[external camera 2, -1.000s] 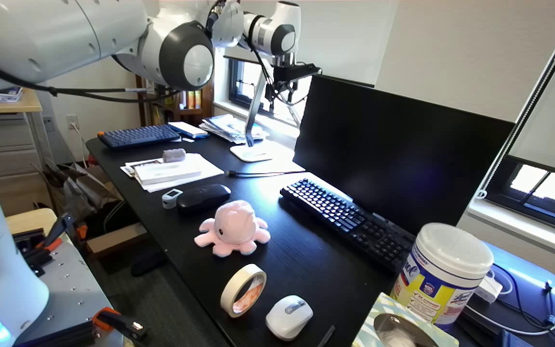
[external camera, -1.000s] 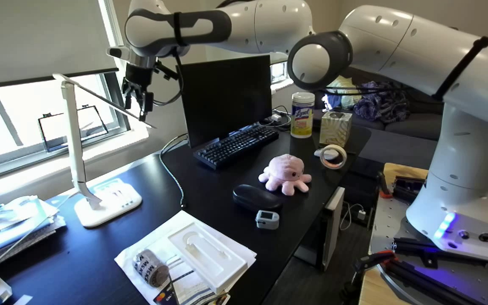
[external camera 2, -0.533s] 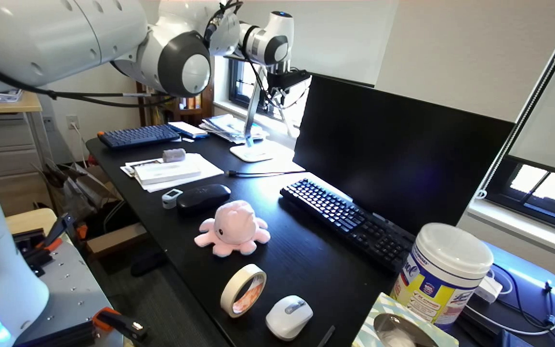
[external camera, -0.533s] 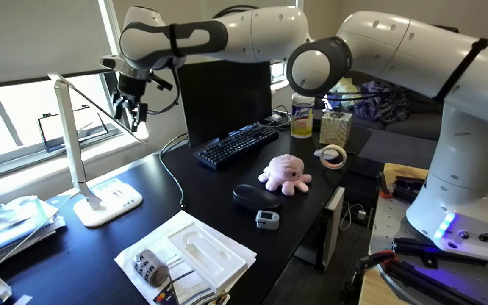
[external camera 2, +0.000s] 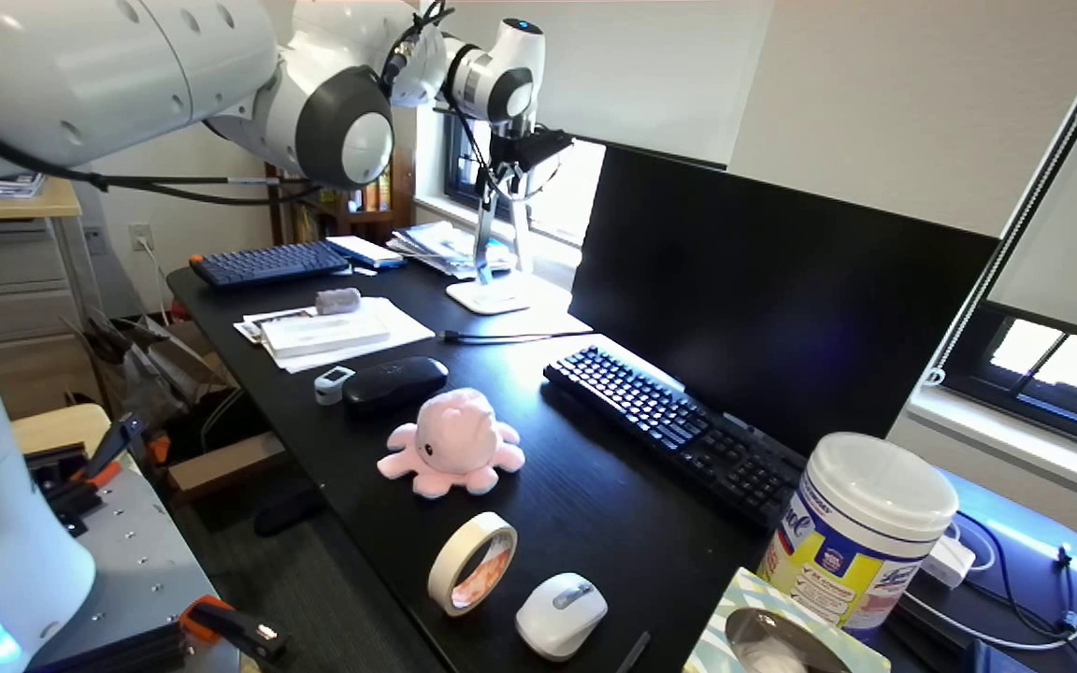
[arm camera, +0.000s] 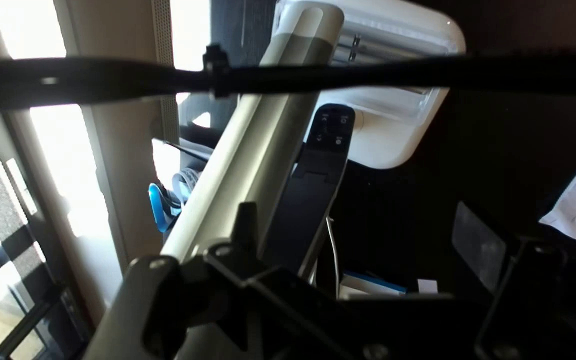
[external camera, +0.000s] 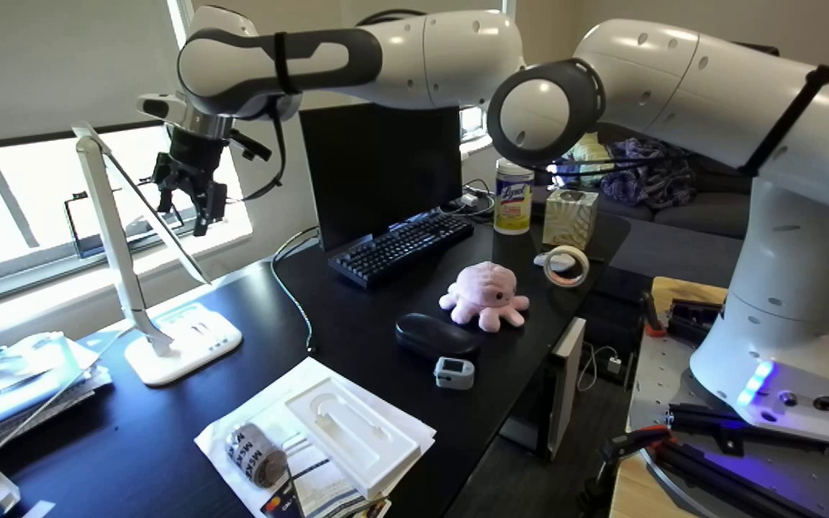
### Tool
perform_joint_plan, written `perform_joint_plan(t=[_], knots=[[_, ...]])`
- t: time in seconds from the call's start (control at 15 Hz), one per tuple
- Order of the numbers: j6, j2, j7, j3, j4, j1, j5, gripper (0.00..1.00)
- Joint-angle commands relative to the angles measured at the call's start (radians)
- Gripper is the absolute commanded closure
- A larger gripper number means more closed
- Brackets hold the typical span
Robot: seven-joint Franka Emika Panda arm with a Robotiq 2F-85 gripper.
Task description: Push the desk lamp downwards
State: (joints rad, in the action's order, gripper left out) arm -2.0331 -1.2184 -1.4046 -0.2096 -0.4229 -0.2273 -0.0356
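The white desk lamp stands on the black desk in both exterior views. Its flat base (external camera: 184, 344) rests on the desk, and its stem (external camera: 114, 230) rises to a hinge. Its light bar (external camera: 154, 212) slants steeply down toward the monitor side. It also shows in an exterior view (external camera 2: 522, 234) and in the wrist view (arm camera: 253, 150). My gripper (external camera: 183, 216) is beside the light bar, below the hinge, fingers pointing down. In the wrist view the gripper (arm camera: 363, 235) is open, with one finger overlapping the bar; whether they touch is unclear. Nothing is between the fingertips.
A window with a sill (external camera: 220, 241) lies behind the lamp. A monitor (external camera: 386, 169) and keyboard (external camera: 400, 244) stand beside it. Papers (external camera: 19, 381) lie on its far side. A cable (external camera: 288, 288), a pink plush octopus (external camera: 486, 295) and a white tray (external camera: 353, 432) are on the desk.
My gripper has moved down and toward the lamp stem. The light bar has swung down about its hinge, its free end now much lower and closer to the stem. The base stays put.
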Motion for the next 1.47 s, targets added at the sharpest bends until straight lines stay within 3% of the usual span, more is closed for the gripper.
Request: perform_joint_plan(t=[0.0, 0.07, 0.13, 0.2, 0.27, 0.33, 0.47, 0.53, 0.8, 0.87, 1.13, 1.27, 1.4], knots=[[-0.015, 0.013, -0.079, -0.046, -0.021, -0.006, -0.022, 0.00], [-0.012, 0.013, -0.082, -0.050, -0.022, -0.008, -0.020, 0.00], [0.044, -0.043, -0.084, -0.035, 0.087, -0.027, -0.026, 0.00], [0.008, 0.017, -0.069, -0.044, -0.021, -0.012, -0.009, 0.00], [0.037, 0.025, -0.012, -0.026, -0.027, -0.007, -0.002, 0.00], [0.090, -0.032, 0.021, 0.007, 0.078, -0.013, -0.007, 0.00], [0.165, -0.025, 0.078, 0.034, 0.078, 0.009, -0.004, 0.00], [0.179, 0.025, 0.129, 0.049, 0.001, 0.023, 0.012, 0.00], [0.390, 0.024, 0.271, 0.102, 0.103, 0.052, 0.011, 0.00], [0.387, 0.088, 0.287, 0.104, 0.031, 0.062, 0.008, 0.00], [0.577, 0.198, 0.276, 0.082, 0.029, 0.057, -0.008, 0.00], [0.687, 0.227, 0.248, 0.076, 0.061, 0.028, -0.005, 0.00], [0.737, 0.282, 0.299, 0.081, 0.034, -0.003, 0.002, 0.00]])
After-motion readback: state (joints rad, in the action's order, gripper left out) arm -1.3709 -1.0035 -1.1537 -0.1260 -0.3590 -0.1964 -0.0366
